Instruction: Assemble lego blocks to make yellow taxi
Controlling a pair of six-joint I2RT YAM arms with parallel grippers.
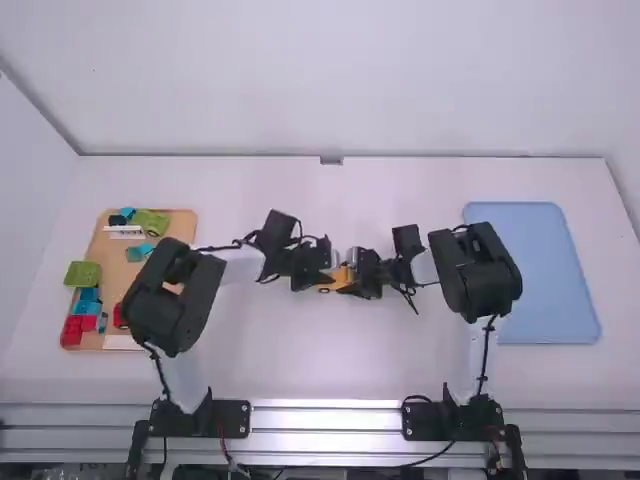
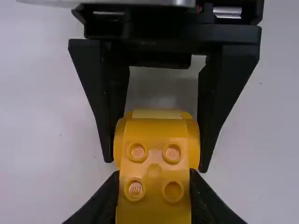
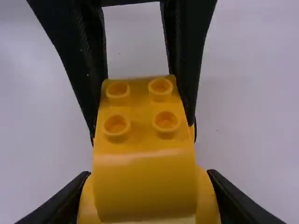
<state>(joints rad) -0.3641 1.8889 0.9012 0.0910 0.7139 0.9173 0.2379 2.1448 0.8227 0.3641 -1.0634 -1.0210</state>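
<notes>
Taxi (image 2: 154, 133) lies lengthwise left-to-right.

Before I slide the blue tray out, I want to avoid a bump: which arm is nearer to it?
The right arm: in the high view its elbow overlaps the tray's left edge. The left arm is farther off, its elbow by the wooden board.

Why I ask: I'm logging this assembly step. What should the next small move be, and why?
Probably easing the left gripper open while the right gripper holds on: both are shut on the same yellow assembly, left at its studded end, right at its wider rounded end, so one grip might suffice.
</notes>
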